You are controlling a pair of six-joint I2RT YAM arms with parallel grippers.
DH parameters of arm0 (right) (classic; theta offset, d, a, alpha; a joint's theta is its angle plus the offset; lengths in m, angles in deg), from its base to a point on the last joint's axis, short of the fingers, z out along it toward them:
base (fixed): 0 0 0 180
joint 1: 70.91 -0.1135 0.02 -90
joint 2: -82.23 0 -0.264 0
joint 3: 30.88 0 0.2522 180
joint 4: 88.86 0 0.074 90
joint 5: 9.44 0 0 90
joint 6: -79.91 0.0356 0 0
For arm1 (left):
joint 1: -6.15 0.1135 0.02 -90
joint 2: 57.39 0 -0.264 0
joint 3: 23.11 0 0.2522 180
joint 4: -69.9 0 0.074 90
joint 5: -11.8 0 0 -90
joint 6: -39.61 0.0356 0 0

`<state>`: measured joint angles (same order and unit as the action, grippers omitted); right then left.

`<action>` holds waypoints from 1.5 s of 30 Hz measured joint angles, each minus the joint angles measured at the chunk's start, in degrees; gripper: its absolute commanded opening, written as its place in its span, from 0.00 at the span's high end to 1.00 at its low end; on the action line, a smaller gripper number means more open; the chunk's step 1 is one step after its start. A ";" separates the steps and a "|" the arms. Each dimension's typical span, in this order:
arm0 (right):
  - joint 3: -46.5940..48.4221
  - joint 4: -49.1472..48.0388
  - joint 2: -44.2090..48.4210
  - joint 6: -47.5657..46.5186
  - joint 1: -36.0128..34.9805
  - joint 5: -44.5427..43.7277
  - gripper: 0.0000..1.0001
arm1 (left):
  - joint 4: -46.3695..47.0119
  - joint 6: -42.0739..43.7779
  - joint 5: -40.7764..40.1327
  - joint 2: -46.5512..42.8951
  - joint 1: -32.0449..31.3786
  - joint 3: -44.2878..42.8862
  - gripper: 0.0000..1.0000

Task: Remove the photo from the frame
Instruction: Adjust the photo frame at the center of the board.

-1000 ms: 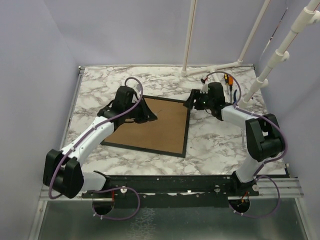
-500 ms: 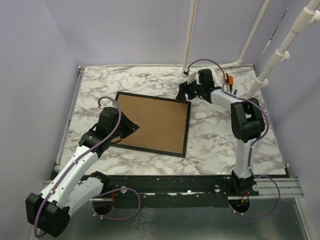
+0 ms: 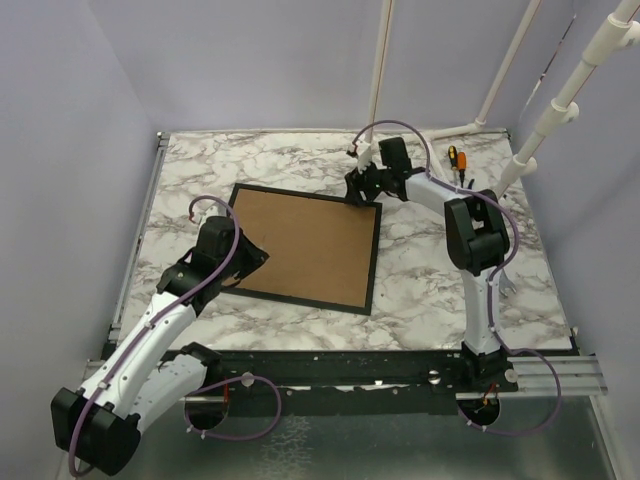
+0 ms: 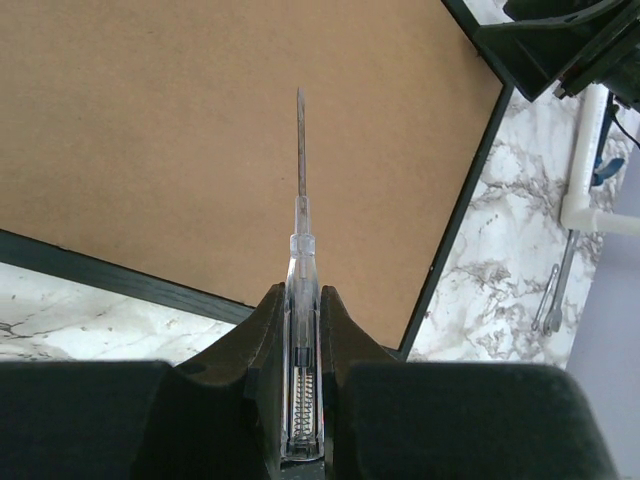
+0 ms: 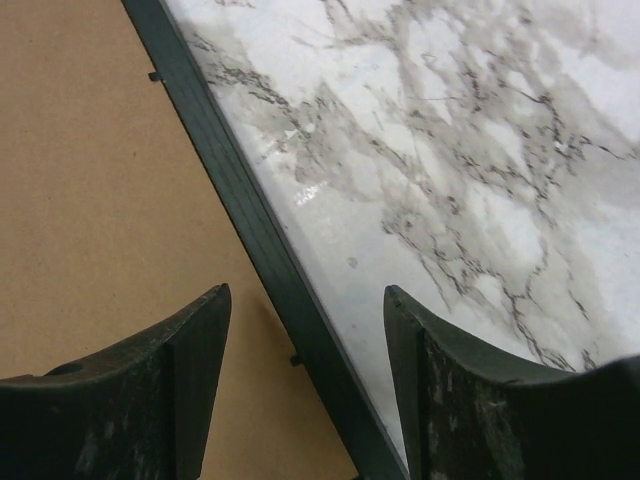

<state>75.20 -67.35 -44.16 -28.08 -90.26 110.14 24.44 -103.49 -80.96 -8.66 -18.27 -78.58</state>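
On the counter [image 3: 430,270], frame [image 3: 305,250] lies face down, photo presumably hidden under its brown back [image 4: 180,130]; left pincer [image 4: 302,302] pinches a slim screwdriver [image 4: 300,240] aimed across that back, likely for levering it loose, right pincer [image 5: 305,305] spread astride the upper-right edge, likely steadying.

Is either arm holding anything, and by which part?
The left tool grips a clear-handled screwdriver by its handle, shaft pointing over the frame. The right tool is open, holding nothing.
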 measured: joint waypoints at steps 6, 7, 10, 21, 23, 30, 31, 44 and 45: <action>1.73 2.10 -2.21 -1.73 -1.95 -0.04 0.53 | -1.22 0.70 -0.76 1.55 1.25 -0.96 1.00; 1.79 2.25 -2.34 -1.86 -2.08 -0.11 0.54 | -1.20 0.90 -0.79 1.62 1.51 -1.09 1.00; 2.05 2.43 -2.62 -2.03 -2.14 -0.68 0.66 | -1.31 1.66 -0.94 1.70 2.43 -1.68 1.00; -0.85 -0.63 -1.01 -1.11 -2.03 -3.48 0.80 | -1.46 4.07 -0.74 3.56 5.25 -2.34 1.00; -3.13 -1.29 0.42 -0.87 -2.05 -4.04 0.67 | -1.44 4.57 -0.61 3.87 5.77 -2.73 1.00; -6.25 -1.33 2.64 0.68 -2.03 -5.57 0.78 | -1.44 5.64 1.31 3.93 7.82 -2.86 1.00; -5.92 -0.68 2.64 0.81 -2.03 -5.90 0.78 | -1.44 5.70 1.81 3.93 8.20 -2.84 1.00; -10.43 2.21 7.19 12.74 -2.27 -17.05 0.80 | 0.09 5.84 7.37 5.55 12.17 -1.55 1.00; -11.69 2.08 8.15 14.60 -2.27 -18.43 0.80 | 0.26 5.84 7.74 5.97 12.39 -1.42 1.00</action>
<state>63.50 -65.28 -36.01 -13.48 -92.54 91.71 24.70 -97.65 -73.23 -2.69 -5.88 -80.00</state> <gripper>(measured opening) 0.222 0.154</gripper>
